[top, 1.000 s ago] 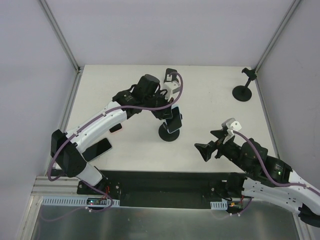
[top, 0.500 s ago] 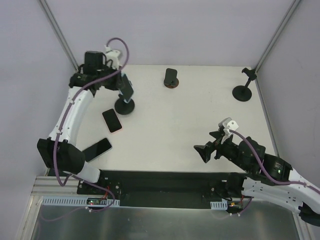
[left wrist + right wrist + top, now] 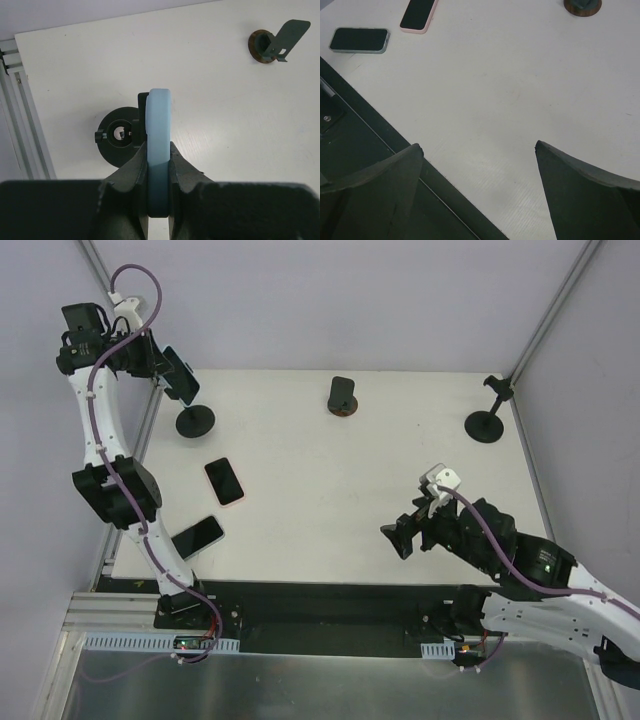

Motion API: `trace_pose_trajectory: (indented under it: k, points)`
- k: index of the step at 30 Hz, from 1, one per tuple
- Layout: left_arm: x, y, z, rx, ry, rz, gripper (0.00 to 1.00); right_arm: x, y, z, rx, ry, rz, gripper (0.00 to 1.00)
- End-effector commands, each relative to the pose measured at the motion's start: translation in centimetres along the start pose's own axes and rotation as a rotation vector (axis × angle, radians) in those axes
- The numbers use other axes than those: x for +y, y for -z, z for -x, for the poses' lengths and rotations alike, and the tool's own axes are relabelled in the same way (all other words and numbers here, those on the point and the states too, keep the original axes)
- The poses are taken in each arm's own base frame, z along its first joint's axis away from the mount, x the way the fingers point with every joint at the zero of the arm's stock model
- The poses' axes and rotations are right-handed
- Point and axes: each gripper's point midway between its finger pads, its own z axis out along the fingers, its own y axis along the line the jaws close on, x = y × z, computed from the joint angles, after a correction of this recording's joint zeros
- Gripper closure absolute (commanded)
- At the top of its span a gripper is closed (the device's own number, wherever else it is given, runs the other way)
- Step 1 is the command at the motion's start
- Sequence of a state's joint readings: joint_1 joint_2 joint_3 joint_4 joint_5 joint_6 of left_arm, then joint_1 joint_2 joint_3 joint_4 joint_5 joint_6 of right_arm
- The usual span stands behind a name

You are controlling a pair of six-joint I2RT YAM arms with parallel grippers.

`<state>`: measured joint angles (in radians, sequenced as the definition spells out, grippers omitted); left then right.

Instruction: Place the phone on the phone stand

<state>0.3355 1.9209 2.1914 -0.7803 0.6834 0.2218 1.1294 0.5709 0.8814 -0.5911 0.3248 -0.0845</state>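
Note:
My left gripper (image 3: 163, 368) (image 3: 159, 152) is shut on a phone (image 3: 182, 376) (image 3: 159, 117) in a light blue case, held edge-on at the table's far left corner. Just under it stands a black phone stand (image 3: 195, 422) (image 3: 117, 137) with a round base. In the left wrist view the stand's head meets the phone's left face. Whether the base rests on the table I cannot tell. My right gripper (image 3: 408, 525) (image 3: 477, 146) hovers open over the near right part of the table, holding nothing.
A pink phone (image 3: 224, 481) (image 3: 419, 14) and a dark phone (image 3: 197, 535) (image 3: 359, 40) lie flat at the near left. A brown-based stand (image 3: 341, 397) (image 3: 270, 42) sits at the back centre, another black stand (image 3: 487, 420) at the back right. Frame posts line the left edge.
The left arm swung from the table's middle to the far left corner with the phone, and the black stand travelled with it. The right gripper shifted slightly, still open.

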Motion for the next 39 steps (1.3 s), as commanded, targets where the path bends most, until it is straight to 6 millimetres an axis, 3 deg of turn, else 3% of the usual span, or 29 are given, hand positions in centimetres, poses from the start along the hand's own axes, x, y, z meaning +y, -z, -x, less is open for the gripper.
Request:
trace_pose_trajectory:
  k: [1, 5, 13, 15, 16, 17, 22, 30, 33, 34, 35, 39]
  points:
    - [0.1, 1.1, 4.0, -0.121, -0.112, -0.107, 1.00, -1.3, 0.2, 1.8, -0.013, 0.041, -0.054, 0.03]
    - [1.3, 0.6, 2.9, -0.096, -0.120, -0.103, 1.00, -1.9, -0.6, 1.4, 0.024, 0.014, -0.070, 0.03]
    - [2.9, -0.5, 2.3, -0.084, -0.102, -0.066, 1.00, -2.7, -2.5, 1.8, 0.020, -0.090, -0.079, 0.03]
    - [3.7, -0.9, 1.9, -0.071, -0.078, -0.016, 1.00, -2.7, -2.5, 2.1, 0.014, -0.094, -0.082, 0.03]
    - [3.4, -0.6, 2.9, -0.104, -0.115, -0.001, 1.00, -2.8, -2.4, 2.4, 0.007, -0.098, -0.089, 0.03]
    - [3.7, -1.2, 1.6, -0.084, -0.103, 0.001, 1.00, -2.9, -2.3, 2.5, 0.001, -0.103, -0.093, 0.03]
    - [5.5, -0.5, 2.5, -0.145, -0.132, 0.134, 1.00, -3.2, -2.0, 2.8, -0.018, -0.130, -0.110, 0.03]
    - [6.4, -1.3, 2.6, -0.157, -0.099, 0.134, 1.00, -3.3, -1.5, 2.9, -0.035, -0.158, -0.119, 0.03]
    - [6.4, -1.1, 2.4, -0.158, -0.065, 0.138, 0.66, -3.3, -1.6, 2.9, -0.032, -0.163, -0.118, 0.03]
    - [6.3, -1.1, 2.1, -0.156, -0.053, 0.135, 0.42, -3.3, -1.7, 2.8, -0.029, -0.164, -0.120, 0.03]
    - [6.1, -0.9, 2.2, -0.164, -0.033, 0.133, 0.01, -3.2, -1.8, 2.8, -0.024, -0.164, -0.118, 0.03]
    - [3.7, 1.5, 4.3, -0.234, 0.026, 0.121, 0.01, -3.2, -2.9, 2.8, 0.007, -0.163, -0.123, 0.03]
